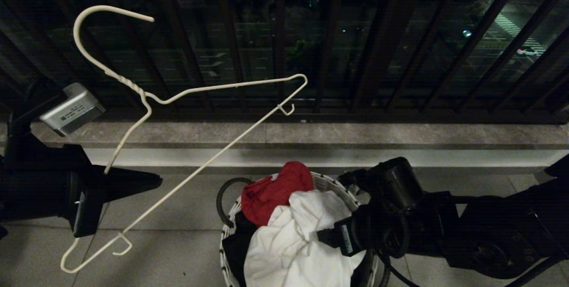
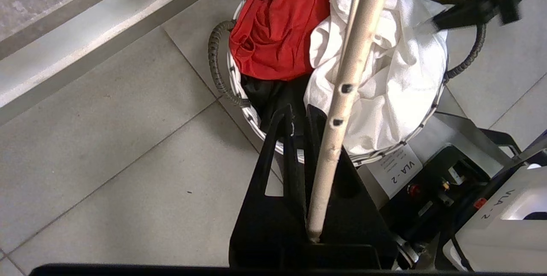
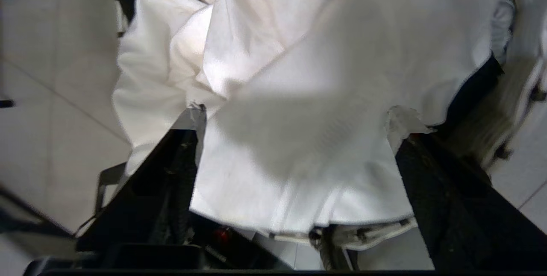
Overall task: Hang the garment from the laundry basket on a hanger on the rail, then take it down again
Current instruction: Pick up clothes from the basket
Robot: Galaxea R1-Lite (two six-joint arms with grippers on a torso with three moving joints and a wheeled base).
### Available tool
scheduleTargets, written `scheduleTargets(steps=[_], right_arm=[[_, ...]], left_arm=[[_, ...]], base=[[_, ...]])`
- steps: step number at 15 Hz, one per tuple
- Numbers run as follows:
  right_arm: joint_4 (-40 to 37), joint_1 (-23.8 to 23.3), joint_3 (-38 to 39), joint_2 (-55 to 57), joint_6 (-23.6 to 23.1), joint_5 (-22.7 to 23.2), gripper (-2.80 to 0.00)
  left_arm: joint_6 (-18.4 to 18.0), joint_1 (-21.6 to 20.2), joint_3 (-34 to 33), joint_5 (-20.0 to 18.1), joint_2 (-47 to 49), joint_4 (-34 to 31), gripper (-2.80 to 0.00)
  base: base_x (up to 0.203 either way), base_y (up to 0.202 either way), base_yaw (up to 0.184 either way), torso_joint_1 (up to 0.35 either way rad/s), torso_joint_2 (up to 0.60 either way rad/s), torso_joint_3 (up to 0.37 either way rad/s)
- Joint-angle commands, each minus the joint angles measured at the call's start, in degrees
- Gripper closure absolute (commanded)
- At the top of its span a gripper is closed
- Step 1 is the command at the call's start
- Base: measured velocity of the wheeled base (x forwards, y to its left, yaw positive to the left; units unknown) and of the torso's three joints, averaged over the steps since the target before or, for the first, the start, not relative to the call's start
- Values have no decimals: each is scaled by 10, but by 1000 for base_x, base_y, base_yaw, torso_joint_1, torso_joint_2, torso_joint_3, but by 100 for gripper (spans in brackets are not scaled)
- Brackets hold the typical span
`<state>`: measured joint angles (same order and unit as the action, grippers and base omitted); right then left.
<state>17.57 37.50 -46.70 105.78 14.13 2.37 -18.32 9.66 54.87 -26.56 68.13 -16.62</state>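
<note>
My left gripper is shut on the hanger, a thin white wire one, and holds it tilted in the air at the left, its hook pointing up. The laundry basket stands on the floor in front of me. The white garment lies crumpled on top of it. My right gripper hangs over the basket, open wide, a finger on each side of a fold of the garment. The rail is out of view.
A red cloth and a black garment also lie in the basket. Behind it run a stone ledge and the dark balcony railing. Grey floor tiles lie to the left; my own base is close to the basket.
</note>
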Motion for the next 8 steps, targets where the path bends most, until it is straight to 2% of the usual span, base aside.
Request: scheduleTargets(steps=[1, 2, 6, 8], right_arm=[[1, 14, -11, 36, 0, -18, -280], [1, 17, -16, 43, -1, -28, 0], [0, 25, -35, 55, -5, -39, 0], [-9, 37, -45, 57, -6, -48, 0]], left_arm=[[0, -3, 1, -2, -4, -1, 0], [0, -5, 1, -2, -6, -1, 0], [-1, -21, 6, 0, -21, -1, 0], [-1, -31, 10, 14, -26, -1, 0]], base=[[0, 0, 0, 0, 0, 0], [0, 0, 0, 0, 0, 0], [0, 0, 0, 0, 0, 0], [0, 0, 0, 0, 0, 0]])
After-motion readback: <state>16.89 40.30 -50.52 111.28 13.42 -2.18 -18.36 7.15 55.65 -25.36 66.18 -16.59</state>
